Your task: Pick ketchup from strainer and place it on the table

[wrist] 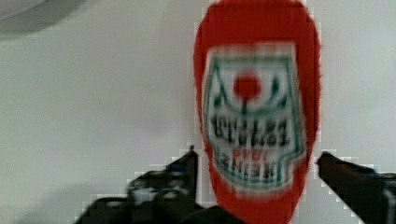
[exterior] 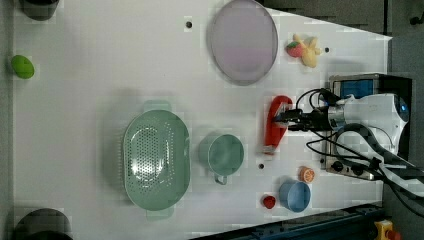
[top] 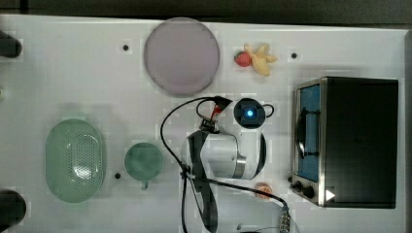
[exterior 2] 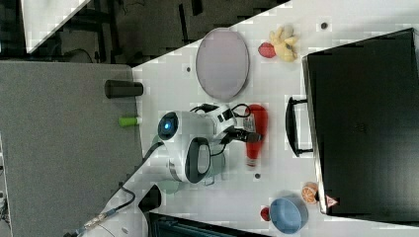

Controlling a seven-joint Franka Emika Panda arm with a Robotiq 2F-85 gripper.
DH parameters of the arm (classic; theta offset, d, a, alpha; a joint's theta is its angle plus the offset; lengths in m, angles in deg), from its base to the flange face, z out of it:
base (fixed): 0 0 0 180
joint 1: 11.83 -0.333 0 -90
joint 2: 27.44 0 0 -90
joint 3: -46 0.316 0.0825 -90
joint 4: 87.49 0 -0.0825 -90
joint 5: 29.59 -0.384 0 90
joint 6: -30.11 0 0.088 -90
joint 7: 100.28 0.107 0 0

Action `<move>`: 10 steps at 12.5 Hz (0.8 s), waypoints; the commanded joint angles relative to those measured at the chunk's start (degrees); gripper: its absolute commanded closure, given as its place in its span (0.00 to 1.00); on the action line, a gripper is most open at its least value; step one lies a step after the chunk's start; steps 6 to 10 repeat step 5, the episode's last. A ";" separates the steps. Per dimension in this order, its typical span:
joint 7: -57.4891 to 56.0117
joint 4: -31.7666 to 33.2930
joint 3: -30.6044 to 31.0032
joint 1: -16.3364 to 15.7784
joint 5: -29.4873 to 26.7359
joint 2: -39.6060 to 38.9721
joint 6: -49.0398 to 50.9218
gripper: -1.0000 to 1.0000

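Fingers (wrist: 256,175) stand spread wide, one on each side of the ketchup (wrist: 259,112), and in the wrist view a strip of white shows between each fingertip and the red body, so nothing is gripped. The bottle lies flat on the surface (exterior: 100,75), label up, directly beneath and between the fingers. In the left view its long axis runs up-and-down the picture, ketchup (exterior: 276,125) with its narrow end toward the left view's bottom; the fingers (exterior: 290,120) reach in from the left view's right, across that axis, at the wider upper half. The right view agrees: bottle (exterior 2: 255,134) just beside the arm's black tip, parallel to the dark oven's (exterior 2: 365,118) handle. Beyond, toward the left view's left, a green cup (exterior: 225,154) sits near the bottle, then the strainer (exterior: 156,159), well apart and holding nothing. Judgement: placement looks done; a straight lift clears the bottle, since the fingers bracket it without contact.
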 commanded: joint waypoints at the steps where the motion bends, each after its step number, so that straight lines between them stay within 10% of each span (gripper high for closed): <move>1: -1.36 -2.41 1.77 -0.06 -0.24 4.76 0.71 0.00; 10: 0.28 -10.06 2.96 -0.09 -0.29 13.32 8.29 0.00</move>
